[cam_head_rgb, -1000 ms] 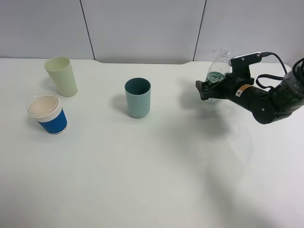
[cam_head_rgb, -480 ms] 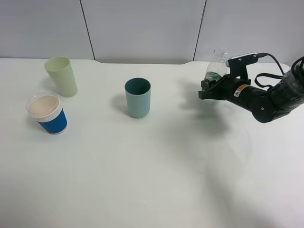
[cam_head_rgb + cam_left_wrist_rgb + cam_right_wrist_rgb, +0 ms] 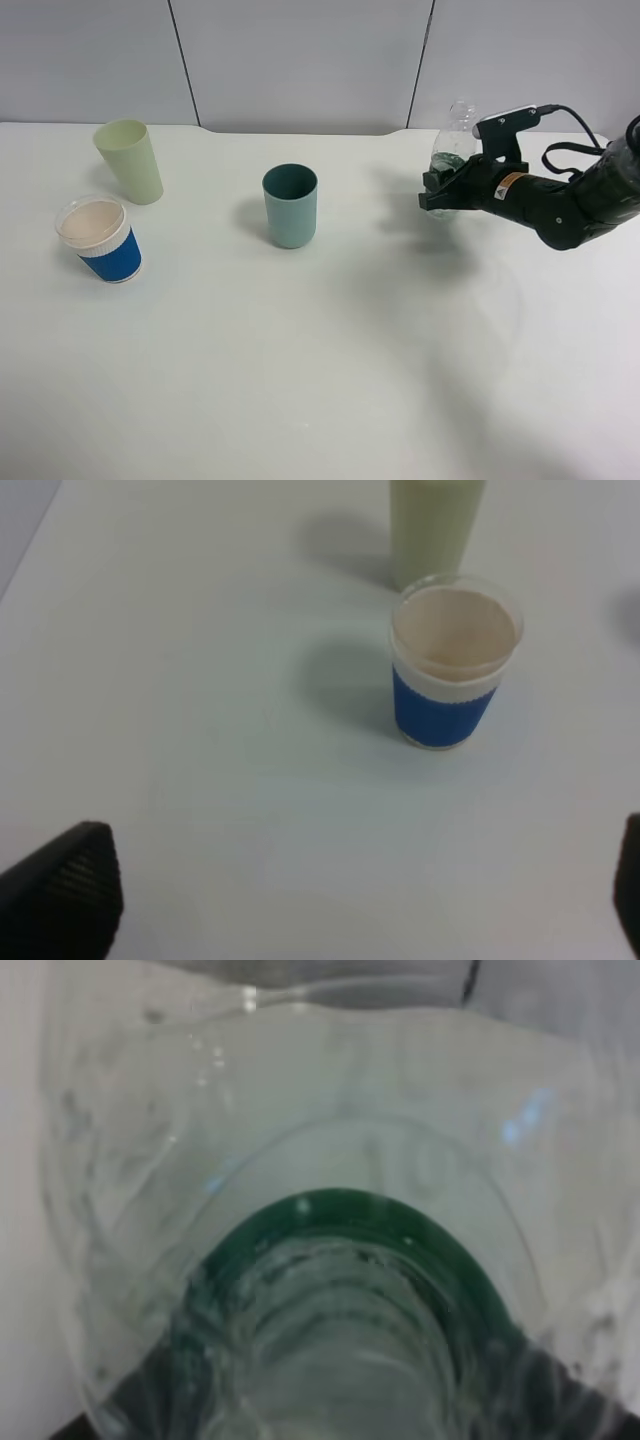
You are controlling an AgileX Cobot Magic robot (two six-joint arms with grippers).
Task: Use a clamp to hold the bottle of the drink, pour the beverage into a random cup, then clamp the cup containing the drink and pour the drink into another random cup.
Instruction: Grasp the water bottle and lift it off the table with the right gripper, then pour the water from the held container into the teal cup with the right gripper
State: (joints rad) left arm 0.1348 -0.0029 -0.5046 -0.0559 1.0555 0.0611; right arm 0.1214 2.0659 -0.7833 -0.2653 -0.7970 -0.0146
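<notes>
Now the right gripper [image 3: 436, 192] pinches the bottle [image 3: 452, 135] at its green band, far right. The plastic looks thin, light and easily dented, so grip gently. The left gripper [image 3: 345, 895] is spread.

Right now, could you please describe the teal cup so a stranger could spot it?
On the white table, two cups stand at the left and one alone near the middle. That one is the teal cup: straight-sided, dark inside, unlike the pale green cup and blue-sleeved cup.

I see a white cup [image 3: 98, 240] with a blue sleeve standing upright near my white bench's [image 3: 330, 380] left edge; grey wall panels [image 3: 300, 60] rise behind.
</notes>
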